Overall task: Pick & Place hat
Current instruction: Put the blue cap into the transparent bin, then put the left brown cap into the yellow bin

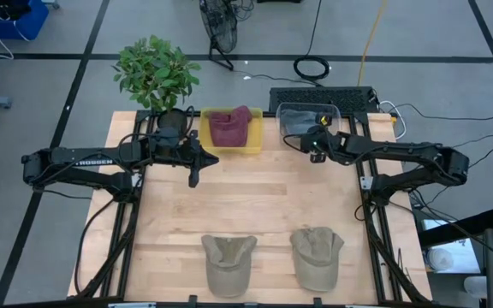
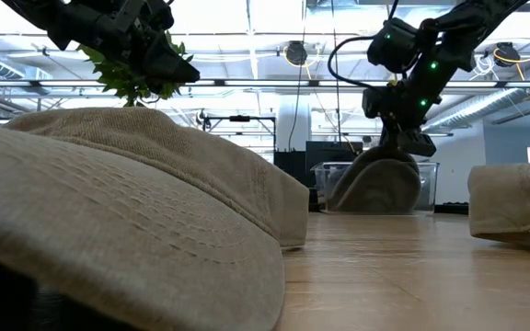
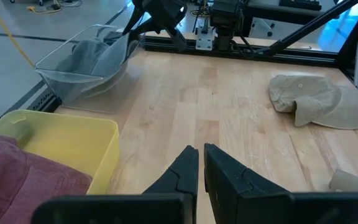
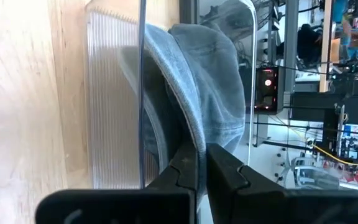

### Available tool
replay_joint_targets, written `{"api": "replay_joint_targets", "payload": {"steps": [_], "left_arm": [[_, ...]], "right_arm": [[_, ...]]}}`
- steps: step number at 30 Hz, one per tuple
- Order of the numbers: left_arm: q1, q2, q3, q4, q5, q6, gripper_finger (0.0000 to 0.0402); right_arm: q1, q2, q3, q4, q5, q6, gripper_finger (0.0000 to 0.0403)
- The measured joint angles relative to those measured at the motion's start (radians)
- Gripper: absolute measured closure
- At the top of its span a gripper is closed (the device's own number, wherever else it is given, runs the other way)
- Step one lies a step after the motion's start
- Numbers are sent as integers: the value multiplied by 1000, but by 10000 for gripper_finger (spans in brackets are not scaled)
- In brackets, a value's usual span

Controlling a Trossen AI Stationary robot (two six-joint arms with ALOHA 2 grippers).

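The right gripper (image 1: 317, 147) is pinched shut on the rim of a soft, grey-blue hat (image 4: 207, 87), which sits draped and rumpled in the clear plastic bin (image 1: 291, 115) at the table's far edge. The fabric looks like denim, though the bin's ribbed wall blurs it. The left gripper (image 3: 201, 167), fingers nearly together and empty, hangs beside the yellow bin (image 1: 255, 147).
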Motion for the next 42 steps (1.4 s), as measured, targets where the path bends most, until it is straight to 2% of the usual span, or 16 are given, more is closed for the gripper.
{"api": "replay_joint_targets", "payload": {"steps": [8, 13, 19, 26, 35, 38, 42], "left_arm": [[0, 0, 0, -1, 0, -6, 371], [-8, 0, 0, -9, 0, -5, 371], [-11, 0, 0, -9, 0, 1, 371], [-11, 0, 0, -10, 0, 0, 371], [-11, 0, 0, -27, 0, -2, 371], [-11, 0, 0, -27, 0, -2, 371], [-11, 0, 0, -26, 0, 1, 371]], "right_arm": [[-18, 0, -4, 4, -102, 63, 399], [-25, 0, -31, 37, -82, 80, 393], [1, -13, -35, 65, -41, 87, 337], [47, -95, -35, 98, -30, 91, 267], [120, -237, -35, 97, -33, 194, 234], [144, -268, -35, 96, -114, 298, 237], [167, -277, -34, 101, -297, 472, 246]]}}
